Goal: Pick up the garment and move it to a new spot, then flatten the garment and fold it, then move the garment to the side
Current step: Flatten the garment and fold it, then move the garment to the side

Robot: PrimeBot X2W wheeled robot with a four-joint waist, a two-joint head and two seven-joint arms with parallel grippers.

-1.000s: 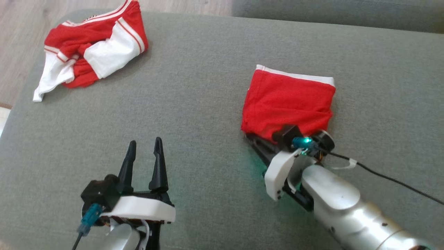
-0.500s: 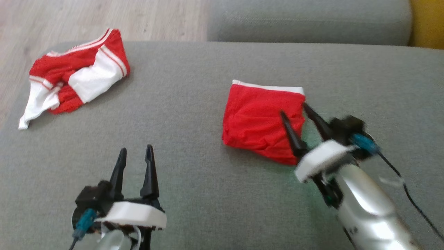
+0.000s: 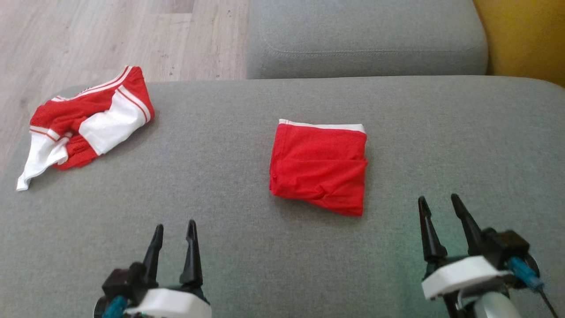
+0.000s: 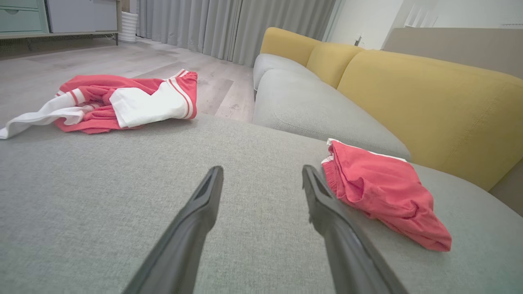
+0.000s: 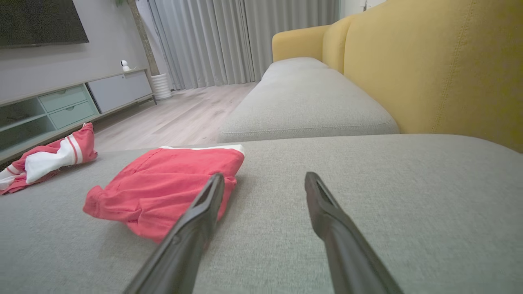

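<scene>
- The folded red garment lies flat on the grey cushion, near the middle of the head view.
- It is folded into a compact rectangle. A white band runs along its far edge, and a few creases cross its near half.
- The left gripper is at the lower left of the head view, with its fingers pointing away from the robot. The jaws are parted and nothing is gripped between them.
- The left gripper is well apart from the folded red garment, which lies ahead and to its right. Bare cushion fabric is seen between the fingers in the left wrist view.
- The right gripper is at the lower right of the head view. Its jaws are likewise spread and nothing is grasped.
- The folded red garment lies ahead and to the left of the right gripper, near but apart. A strip of grey fabric shows between them in the head view.
- In the right wrist view one finger crosses the garment's near corner in the picture. Contact cannot be judged from that view alone.
- A crumpled red-and-white garment lies at the far left corner of the cushion, with a white part trailing toward the edge.
- Beyond the cushion are a second grey seat, a yellow backrest and pale wood floor.
- A low cabinet and grey curtains are seen in the background of the right wrist view.
</scene>
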